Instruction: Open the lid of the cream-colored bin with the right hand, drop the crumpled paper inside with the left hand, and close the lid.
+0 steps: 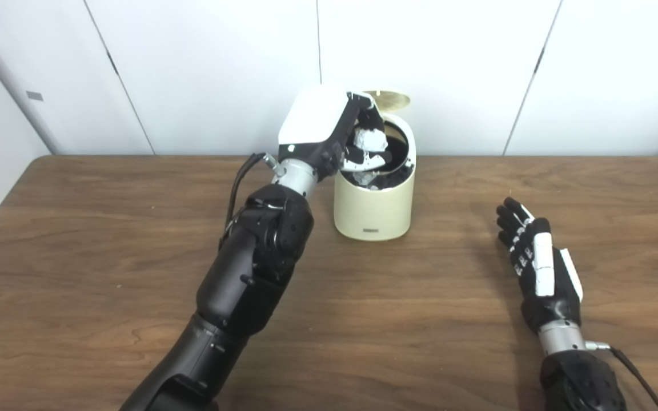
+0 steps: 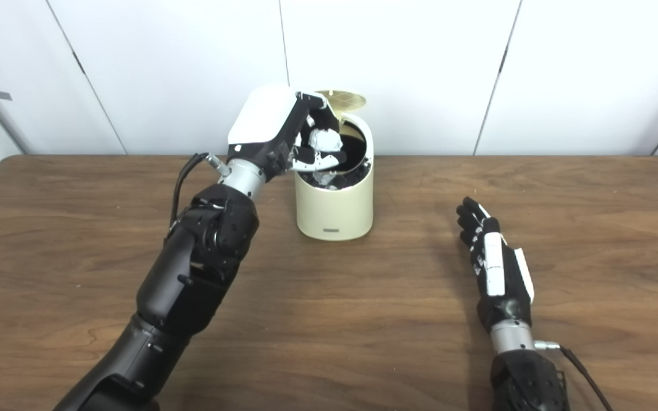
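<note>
Brown wood-grain worktop [image 1: 106, 240], white panel wall [image 1: 449, 68] behind. Left hand [image 1: 329, 134] gripped crumpled paper [image 1: 368, 138] over the cream bin [image 1: 372, 208], lid [image 1: 387, 99] up; right hand [image 1: 540, 265] lay empty, fingers loosely spread.

Worktop [image 1: 449, 319]: brown wood-grain surface, smooth, low sheen. Cream-colored bin [image 1: 372, 211]: smooth body with a soft satin finish, looks like plastic or painted metal; interior dark. Lid [image 1: 389, 100]: raised, underside a brassy, metallic-looking disc. Crumpled paper [image 1: 368, 138]: white, creased, matt. Left hand [image 1: 329, 134]: glossy white shell over matt black plastic, bare metal wrist collar. Right hand [image 1: 540, 265]: matt black with white panels, same metal collar.
</note>
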You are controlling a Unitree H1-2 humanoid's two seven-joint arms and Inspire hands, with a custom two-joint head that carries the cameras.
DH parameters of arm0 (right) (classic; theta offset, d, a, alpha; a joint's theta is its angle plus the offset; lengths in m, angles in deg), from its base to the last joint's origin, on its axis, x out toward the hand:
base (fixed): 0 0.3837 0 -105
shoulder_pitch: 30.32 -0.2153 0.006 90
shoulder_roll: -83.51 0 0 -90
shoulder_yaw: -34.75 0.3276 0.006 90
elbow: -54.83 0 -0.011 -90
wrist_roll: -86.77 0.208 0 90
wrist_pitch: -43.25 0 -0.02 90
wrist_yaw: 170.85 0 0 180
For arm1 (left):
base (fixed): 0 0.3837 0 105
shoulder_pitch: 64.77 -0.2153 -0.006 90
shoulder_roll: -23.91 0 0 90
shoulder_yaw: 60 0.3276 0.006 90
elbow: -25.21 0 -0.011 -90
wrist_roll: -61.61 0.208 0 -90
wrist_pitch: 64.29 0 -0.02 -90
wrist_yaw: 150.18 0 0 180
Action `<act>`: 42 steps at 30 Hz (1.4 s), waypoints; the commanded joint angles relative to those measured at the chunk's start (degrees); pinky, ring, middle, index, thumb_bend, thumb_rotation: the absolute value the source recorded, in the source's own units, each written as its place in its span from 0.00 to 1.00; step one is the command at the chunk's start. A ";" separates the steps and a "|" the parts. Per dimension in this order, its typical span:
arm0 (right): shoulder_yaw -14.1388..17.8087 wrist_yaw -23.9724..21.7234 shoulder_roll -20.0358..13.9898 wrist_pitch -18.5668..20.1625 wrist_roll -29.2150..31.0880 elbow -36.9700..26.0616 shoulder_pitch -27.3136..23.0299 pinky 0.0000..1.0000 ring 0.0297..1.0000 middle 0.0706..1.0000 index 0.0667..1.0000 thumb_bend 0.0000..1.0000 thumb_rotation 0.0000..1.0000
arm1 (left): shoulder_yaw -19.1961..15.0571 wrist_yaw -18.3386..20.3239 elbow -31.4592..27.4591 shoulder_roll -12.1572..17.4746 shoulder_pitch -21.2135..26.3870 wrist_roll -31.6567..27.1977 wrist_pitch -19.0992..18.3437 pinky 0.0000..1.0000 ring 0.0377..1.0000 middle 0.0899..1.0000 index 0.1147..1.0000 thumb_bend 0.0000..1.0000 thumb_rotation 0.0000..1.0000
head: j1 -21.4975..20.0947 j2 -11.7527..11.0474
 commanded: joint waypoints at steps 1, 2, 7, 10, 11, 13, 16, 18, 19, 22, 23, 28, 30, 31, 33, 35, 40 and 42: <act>-0.15 -0.08 0.10 -0.78 -0.10 0.06 -0.68 0.94 0.92 0.88 0.87 0.60 1.00 | -0.25 -2.01 -1.10 0.10 3.52 -0.02 0.91 0.29 0.39 0.50 0.44 0.47 0.00 | 0.04 0.01; -0.15 -0.09 0.11 -0.78 -0.09 0.06 -0.68 0.94 0.92 0.88 0.87 0.60 1.00 | -0.25 -2.00 -1.10 0.09 3.53 -0.02 0.89 0.29 0.39 0.49 0.44 0.47 0.00 | 0.04 0.01; -0.12 -0.09 0.39 -0.44 0.27 -0.38 -0.58 0.93 0.92 0.88 0.87 0.60 1.00 | -0.15 -1.88 -0.92 0.10 3.63 0.27 0.65 0.30 0.41 0.52 0.42 0.47 0.00 | 0.13 0.17; -0.12 -0.05 0.42 -0.58 0.25 -0.51 -0.63 0.92 0.92 0.88 0.87 0.59 1.00 | -0.09 -2.42 0.15 -0.12 3.91 0.52 0.55 0.30 0.42 0.52 0.42 0.47 0.00 | 0.37 0.16; -0.12 -0.07 0.43 -0.61 0.27 -0.51 -0.64 0.92 0.92 0.88 0.87 0.59 1.00 | -0.08 -2.54 0.33 -0.16 3.95 0.57 0.49 0.30 0.42 0.52 0.42 0.47 0.00 | 0.37 0.16; -0.11 -0.08 0.43 -0.63 0.30 -0.49 -0.64 0.92 0.92 0.88 0.87 0.59 1.00 | -0.06 -2.62 0.41 -0.17 3.97 0.58 0.46 0.30 0.41 0.51 0.42 0.47 0.00 | 0.37 0.16; -0.11 -0.07 0.42 -0.63 0.30 -0.49 -0.64 0.92 0.92 0.88 0.87 0.59 1.00 | -0.03 -2.68 0.43 -0.16 3.98 0.56 0.46 0.30 0.41 0.51 0.43 0.47 0.00 | 0.37 0.16; -0.12 -0.07 0.42 -0.63 0.31 -0.49 -0.64 0.92 0.92 0.88 0.87 0.59 1.00 | 0.00 -2.71 0.44 -0.14 3.99 0.54 0.44 0.30 0.41 0.51 0.43 0.47 0.00 | 0.37 0.16; -0.11 -0.07 0.42 -0.63 0.30 -0.49 -0.64 0.92 0.92 0.88 0.87 0.59 1.00 | 0.01 -2.73 0.44 -0.14 3.99 0.53 0.43 0.30 0.41 0.51 0.43 0.47 0.00 | 0.37 0.16; -0.11 -0.07 0.42 -0.63 0.30 -0.49 -0.64 0.92 0.92 0.88 0.87 0.59 1.00 | 0.07 -2.81 0.46 -0.10 4.00 0.48 0.40 0.30 0.41 0.51 0.43 0.47 0.00 | 0.37 0.16; -0.11 -0.07 0.42 -0.63 0.30 -0.49 -0.64 0.92 0.92 0.88 0.87 0.59 1.00 | 0.09 -2.84 0.46 -0.09 4.00 0.46 0.39 0.30 0.41 0.51 0.43 0.47 0.00 | 0.37 0.16; -0.12 -0.07 0.42 -0.63 0.31 -0.49 -0.64 0.92 0.92 0.88 0.87 0.59 1.00 | 0.14 -2.88 0.47 -0.06 4.01 0.43 0.36 0.30 0.41 0.51 0.43 0.47 0.00 | 0.37 0.16; -0.12 -0.07 0.42 -0.63 0.31 -0.49 -0.64 0.92 0.92 0.88 0.87 0.59 1.00 | 0.15 -2.89 0.47 -0.05 4.02 0.42 0.35 0.30 0.41 0.51 0.43 0.47 0.00 | 0.37 0.16; -0.12 -0.07 0.42 -0.63 0.31 -0.49 -0.64 0.92 0.92 0.88 0.87 0.59 1.00 | 0.15 -2.89 0.46 -0.05 4.02 0.42 0.34 0.30 0.41 0.51 0.43 0.47 0.00 | 0.37 0.16; -0.13 -0.07 0.44 -0.68 0.29 -0.44 -0.64 0.92 0.92 0.88 0.87 0.59 1.00 | 0.15 -2.92 0.48 -0.03 3.99 0.40 0.37 0.30 0.41 0.51 0.43 0.47 0.00 | 0.39 0.09; -0.13 -0.07 0.45 -0.70 0.28 -0.42 -0.64 0.92 0.92 0.88 0.87 0.59 1.00 | 0.16 -2.94 0.49 -0.03 3.98 0.39 0.38 0.30 0.41 0.51 0.43 0.47 0.00 | 0.39 0.09; -0.13 -0.07 0.45 -0.70 0.28 -0.42 -0.64 0.92 0.92 0.88 0.87 0.59 1.00 | 0.16 -2.94 0.49 -0.02 3.98 0.39 0.38 0.30 0.41 0.51 0.43 0.47 0.00 | 0.39 0.09; -0.09 -0.16 0.46 -0.89 0.48 -0.31 -0.68 0.93 0.92 0.88 0.87 0.59 1.00 | 0.15 -2.90 0.61 -0.03 4.01 0.38 0.30 0.30 0.41 0.51 0.42 0.47 0.00 | 0.45 0.31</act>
